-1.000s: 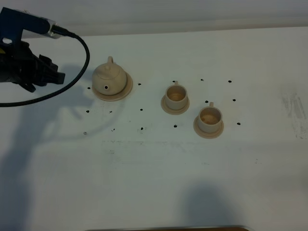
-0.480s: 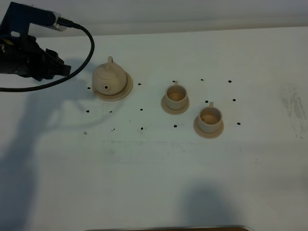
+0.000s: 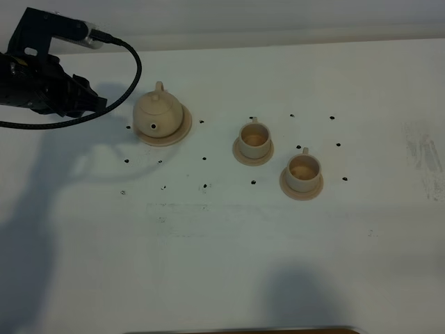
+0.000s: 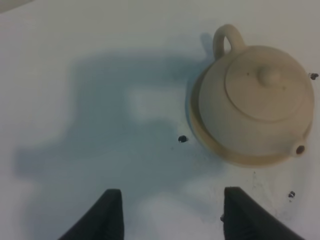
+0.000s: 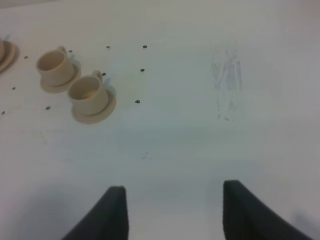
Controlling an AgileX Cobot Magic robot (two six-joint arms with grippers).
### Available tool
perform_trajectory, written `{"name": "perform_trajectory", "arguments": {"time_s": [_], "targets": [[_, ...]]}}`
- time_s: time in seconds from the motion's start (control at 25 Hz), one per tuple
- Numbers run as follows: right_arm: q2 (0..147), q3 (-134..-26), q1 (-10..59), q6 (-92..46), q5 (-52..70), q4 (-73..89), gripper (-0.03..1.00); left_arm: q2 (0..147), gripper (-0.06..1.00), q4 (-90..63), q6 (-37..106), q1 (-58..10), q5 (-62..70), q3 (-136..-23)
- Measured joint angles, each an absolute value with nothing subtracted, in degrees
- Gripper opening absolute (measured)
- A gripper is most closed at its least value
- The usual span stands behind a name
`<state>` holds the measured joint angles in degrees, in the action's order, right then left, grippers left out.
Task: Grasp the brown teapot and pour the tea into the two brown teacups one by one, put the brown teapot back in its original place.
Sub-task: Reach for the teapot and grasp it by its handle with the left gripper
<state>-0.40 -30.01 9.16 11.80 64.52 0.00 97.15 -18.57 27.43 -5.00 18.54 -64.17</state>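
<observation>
The brown teapot [image 3: 157, 113] stands upright on its round saucer [image 3: 179, 131], the original place, at the back left of the white table. It also shows in the left wrist view [image 4: 255, 100] on that saucer [image 4: 209, 142]. My left gripper [image 3: 90, 103] is open and empty, a little left of the teapot and apart from it; its fingers [image 4: 107, 215] show in the left wrist view. The two brown teacups [image 3: 255, 136] [image 3: 304, 169] stand on their saucers mid-table and show in the right wrist view [image 5: 52, 62] [image 5: 89, 91]. My right gripper [image 5: 175, 212] is open and empty, out of the exterior high view.
Small black dots [image 3: 204, 158] mark the table around the teapot and cups. A black cable [image 3: 133, 73] loops from the left arm just left of the teapot. A grey scuff [image 3: 425, 156] lies at the right. A dark edge [image 3: 243, 330] runs along the front.
My left gripper has moved right and slightly toward the back, closer to the teapot. The teapot and cups have not moved.
</observation>
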Motion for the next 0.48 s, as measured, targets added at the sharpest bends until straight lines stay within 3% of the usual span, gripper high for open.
{"name": "perform_trajectory", "arguments": {"time_s": [0.2, 0.48], "targets": [[-0.4, -30.0, 9.2, 11.7, 64.5, 0.0, 0.44, 98.2, 0.43, -18.7, 28.1, -4.5, 15.0, -65.3], [-0.4, -30.0, 9.2, 11.7, 64.5, 0.0, 0.44, 108.9, 0.43, -7.5, 17.8, -4.5, 18.2, -79.7]]}}
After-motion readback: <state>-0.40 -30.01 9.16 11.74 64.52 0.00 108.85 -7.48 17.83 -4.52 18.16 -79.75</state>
